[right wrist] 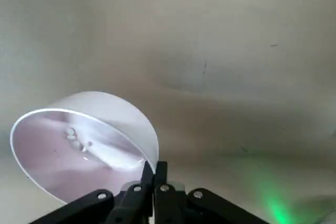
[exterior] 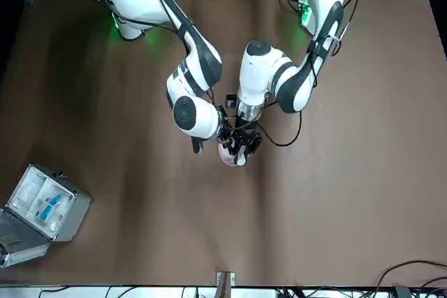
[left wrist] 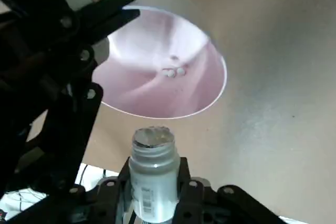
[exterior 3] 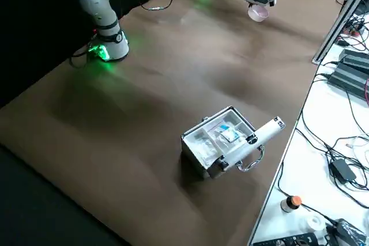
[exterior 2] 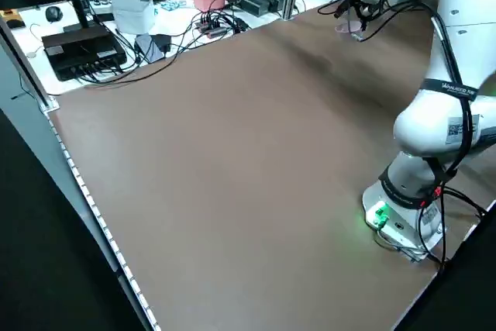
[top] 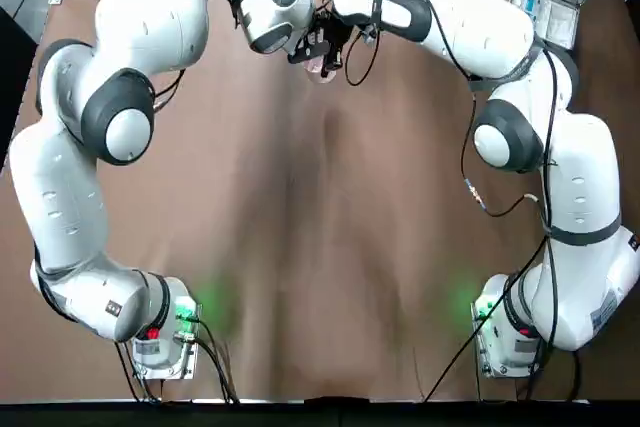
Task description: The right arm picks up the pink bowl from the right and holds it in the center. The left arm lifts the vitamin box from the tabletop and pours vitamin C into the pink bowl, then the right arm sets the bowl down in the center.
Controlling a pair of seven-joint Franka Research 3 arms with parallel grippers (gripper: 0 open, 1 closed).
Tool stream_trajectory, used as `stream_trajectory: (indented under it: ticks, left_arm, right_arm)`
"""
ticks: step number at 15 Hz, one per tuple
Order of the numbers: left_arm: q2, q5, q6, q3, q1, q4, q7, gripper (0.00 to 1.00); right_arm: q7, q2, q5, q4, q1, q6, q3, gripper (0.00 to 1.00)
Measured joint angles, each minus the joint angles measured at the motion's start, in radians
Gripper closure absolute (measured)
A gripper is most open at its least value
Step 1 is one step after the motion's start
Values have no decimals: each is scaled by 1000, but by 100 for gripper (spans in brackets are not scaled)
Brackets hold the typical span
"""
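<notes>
Left gripper (left wrist: 155, 203): fingers clamped on the vitamin box (left wrist: 154, 174), open mouth aimed at the pink bowl (left wrist: 160, 66), lower centre of the left wrist view.
Right gripper (right wrist: 155, 184): fingers pinched on the bowl's rim, bowl held off the bench at upper centre of the top view; a few tablets (left wrist: 173, 71) inside.
Advice: keep the mouth over the bowl's middle, tilt slowly.
Bench (top: 320, 247): plain brown.
Grey hinged case (exterior 3: 222, 142): open, mid-frame in the right side view.
Cables (exterior 2: 155, 44): beyond the bench edge.
</notes>
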Motion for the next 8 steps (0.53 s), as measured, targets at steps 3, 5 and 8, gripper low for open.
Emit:
stream_trajectory:
  ticks: [3,5,8]
  left_arm:
    - [-4,0,5,-1,7,0,0,65]
    - [-7,0,6,-5,26,-1,-1,65]
    - [-7,-36,6,-31,69,-4,-55,65]
  right_arm:
    - [-1,0,0,1,0,3,0,98]
    - [-1,0,0,2,0,4,0,98]
    - [-2,0,0,2,0,4,0,98]
